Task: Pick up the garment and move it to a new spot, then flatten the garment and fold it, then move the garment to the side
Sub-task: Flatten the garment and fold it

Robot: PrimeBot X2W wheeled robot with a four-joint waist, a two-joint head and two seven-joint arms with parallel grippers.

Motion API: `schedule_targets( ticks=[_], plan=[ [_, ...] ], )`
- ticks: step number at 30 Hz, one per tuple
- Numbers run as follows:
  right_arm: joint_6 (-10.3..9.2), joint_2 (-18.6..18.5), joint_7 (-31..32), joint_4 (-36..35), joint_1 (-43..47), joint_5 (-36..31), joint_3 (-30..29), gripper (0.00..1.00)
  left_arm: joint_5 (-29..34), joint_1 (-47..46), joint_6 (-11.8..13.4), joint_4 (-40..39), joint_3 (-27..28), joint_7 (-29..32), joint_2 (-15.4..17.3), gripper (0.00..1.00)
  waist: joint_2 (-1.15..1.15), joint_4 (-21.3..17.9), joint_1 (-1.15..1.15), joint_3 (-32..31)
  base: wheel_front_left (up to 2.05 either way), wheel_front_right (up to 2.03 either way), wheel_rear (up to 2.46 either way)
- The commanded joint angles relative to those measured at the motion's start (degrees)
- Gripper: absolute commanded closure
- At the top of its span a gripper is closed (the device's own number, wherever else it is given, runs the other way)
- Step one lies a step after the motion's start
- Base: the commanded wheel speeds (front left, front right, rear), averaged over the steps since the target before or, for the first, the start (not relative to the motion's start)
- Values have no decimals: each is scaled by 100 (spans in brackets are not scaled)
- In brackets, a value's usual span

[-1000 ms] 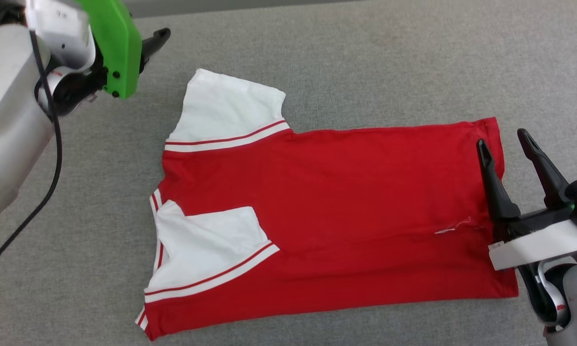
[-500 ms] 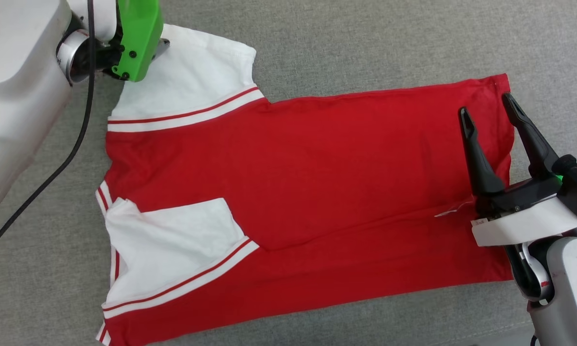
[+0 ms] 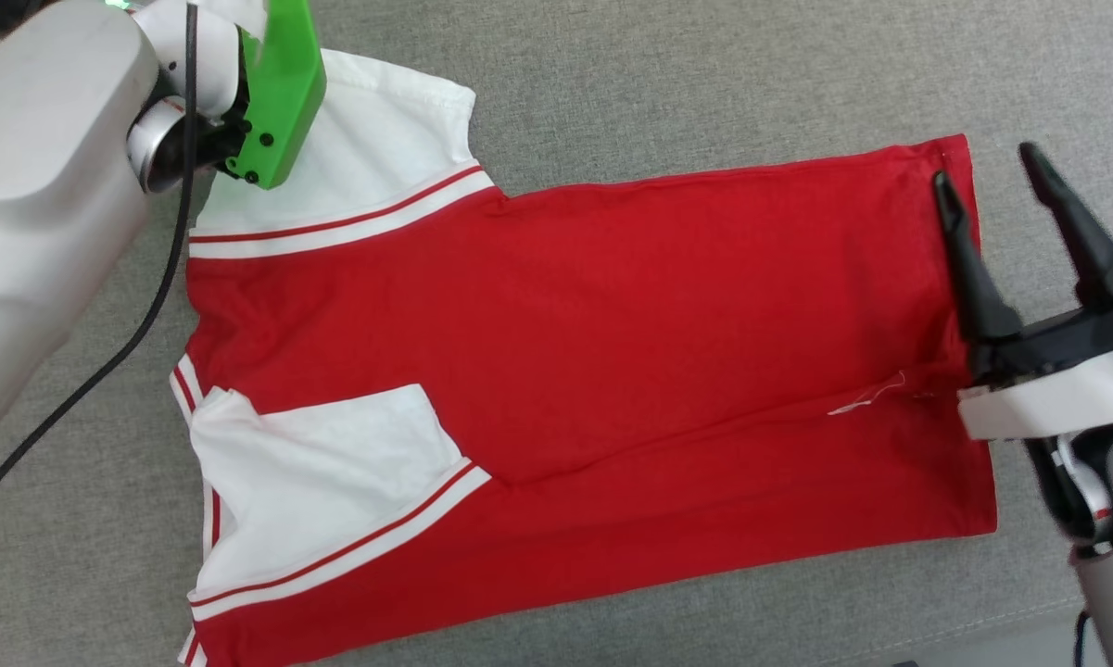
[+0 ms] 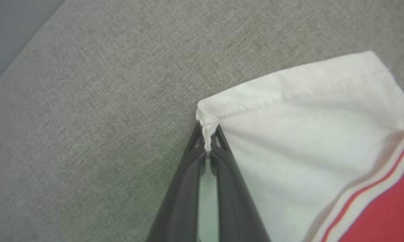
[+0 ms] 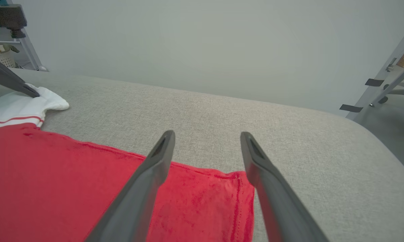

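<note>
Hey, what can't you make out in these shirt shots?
- Head view: left gripper on the white sleeve, hidden behind its green cover.
- Head view: near-left corner of the garment, cut off by bottom edge.
- Right wrist view: whether the right gripper touches the hem; angle hides it.

Test lab (hardly a home): bare pale wall (image 5: pixel 202 40), metal stand legs (image 5: pixel 383 72), grey cloth worktop (image 5: pixel 222 111).

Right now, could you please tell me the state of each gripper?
Left gripper: jaws closed on a corner of the white sleeve of the garment.
Right gripper: jaws open, holding nothing, above the red hem corner.
</note>
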Motion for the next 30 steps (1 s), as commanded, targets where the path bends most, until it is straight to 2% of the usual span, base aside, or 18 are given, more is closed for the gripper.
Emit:
schedule_targets(
  ticks=[1, 7, 13, 17, 20, 23, 30],
  plan=[
    [-5, -160, 61, -58, -203, -8, -84, 0, 104, 215, -16, -11, -81, -83, 9, 100, 0, 112, -1, -208, 0, 0, 0],
    [-5, -1125, 983, -70, -744, 483, -74, 0, 50, 280, -16, -391, -93, -690, -19, 100, 0, 328, -1, -662, 0, 0, 0],
    [-5, -2336, 2964, 295, -1169, 1989, 682, 0, 75, 440, -16, -849, -101, -1131, 0, 100, 0, 621, -1, -957, 0, 0, 0],
    [-5, -2840, 4117, 642, -1405, 2800, 1070, 0, 148, 571, -16, -1153, -103, -1287, 31, 100, 0, 772, -1, -1030, 0, 0, 0],
    [-5, -2987, 4714, 957, -1607, 3080, 1335, 0, 223, 653, -16, -1363, -103, -1353, 52, 100, 0, 869, -1, -1020, 0, 0, 0],
    [-5, -2972, 5123, 1264, -1875, 3262, 1614, 0, 294, 690, -16, -1543, -104, -1405, 60, 100, 0, 966, -1, -935, 0, 0, 0],
    [-5, -2705, 5380, 1988, -2466, 3193, 2125, 0, 479, 612, -16, -1741, -104, -1517, 47, 100, 0, 1152, -1, -687, 0, 0, 0]
  ],
)
